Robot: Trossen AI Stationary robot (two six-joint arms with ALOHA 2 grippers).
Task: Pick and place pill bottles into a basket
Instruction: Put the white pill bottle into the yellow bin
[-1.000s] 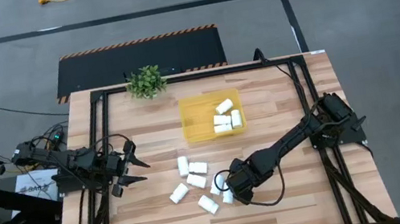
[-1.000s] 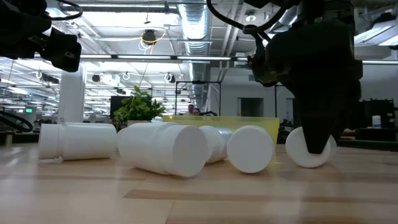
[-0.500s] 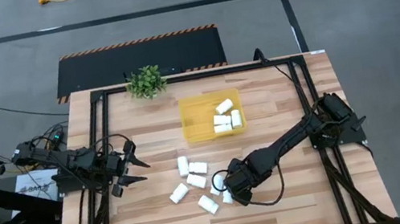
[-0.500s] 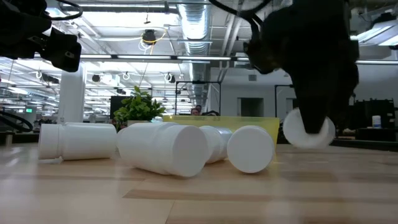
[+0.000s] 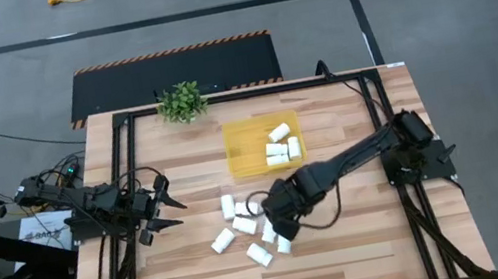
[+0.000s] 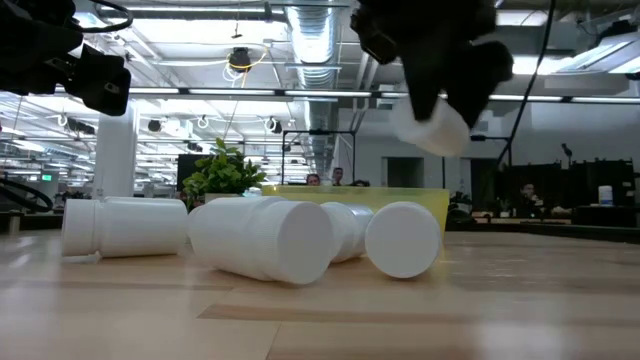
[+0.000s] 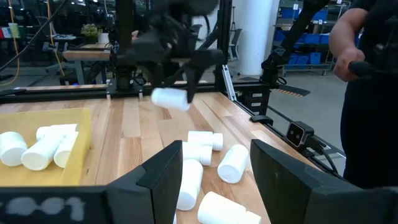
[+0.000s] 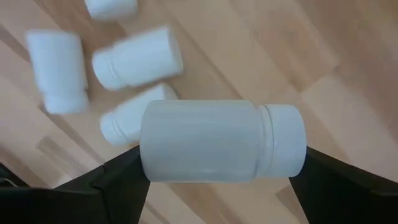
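Observation:
Several white pill bottles point(image 5: 243, 226) lie on their sides on the wooden table, near its middle. Several more point(image 5: 280, 146) lie in the yellow basket point(image 5: 243, 151) farther back. My right gripper point(image 5: 277, 212) hangs over the loose ones, pointing down, and is shut on one pill bottle point(image 8: 217, 142), which also shows in the low view point(image 6: 436, 128) and in the left wrist view point(image 7: 170, 98). My left gripper point(image 5: 165, 206) waits at the table's left edge, level and open, with nothing between its fingers point(image 7: 165, 180). My right gripper pinches the pill bottle end to end: one finger point(image 8: 115, 180) is at its base, the other at its capped end point(image 8: 287, 144). The fingers come from above, pointing down. The bottle lies level between them, lifted clear of the table.
A small green potted plant point(image 5: 182, 101) stands at the table's far edge, left of the basket. Black frame rails point(image 5: 124, 181) run along both sides of the table. A person point(image 7: 367, 56) stands beyond the table's near edge.
My right gripper has risen from the table with the pill bottle, which rested on the wood a second ago and now hangs clear. It has also moved toward the far edge and the basket, and slightly to the left.

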